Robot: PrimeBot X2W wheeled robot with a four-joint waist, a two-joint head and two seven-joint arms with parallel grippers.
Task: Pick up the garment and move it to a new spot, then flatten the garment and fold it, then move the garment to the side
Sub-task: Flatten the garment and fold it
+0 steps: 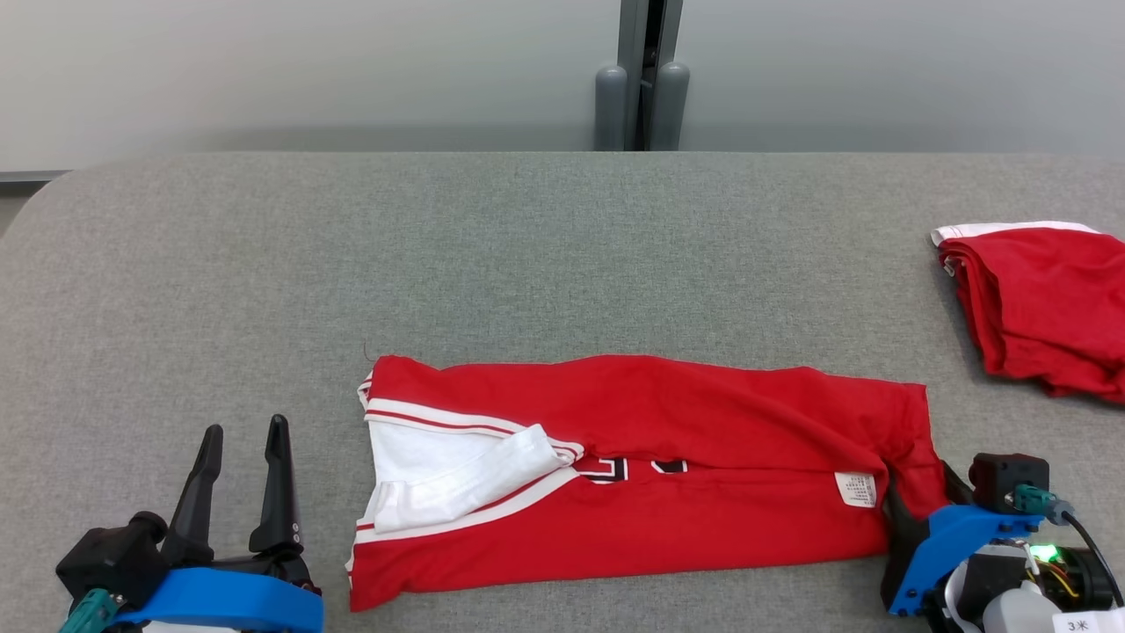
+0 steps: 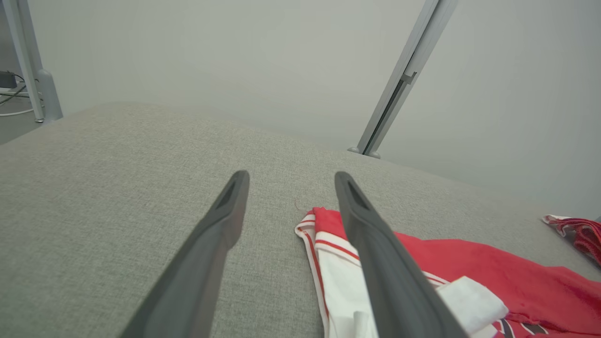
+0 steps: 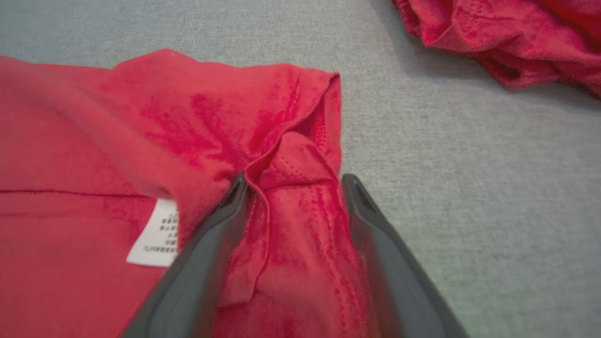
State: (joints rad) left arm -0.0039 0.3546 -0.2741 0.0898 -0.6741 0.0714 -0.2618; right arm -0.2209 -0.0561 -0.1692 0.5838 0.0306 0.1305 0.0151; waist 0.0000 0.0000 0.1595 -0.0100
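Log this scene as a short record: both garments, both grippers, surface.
garment: red jersey with white trim, folded into a long strip, lying flat
second cloth: red folded garment, far right, apart from jersey
left gripper: open, beside jersey's collar end, not touching
right gripper: open, fingers straddling a bunched hem corner
surface: grey fabric-covered table

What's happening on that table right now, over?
Left gripper open, off the cloth by the collar. Right gripper open, astride a hem-corner fold. Red jersey folded into a long strip. Second red garment apart, far right.
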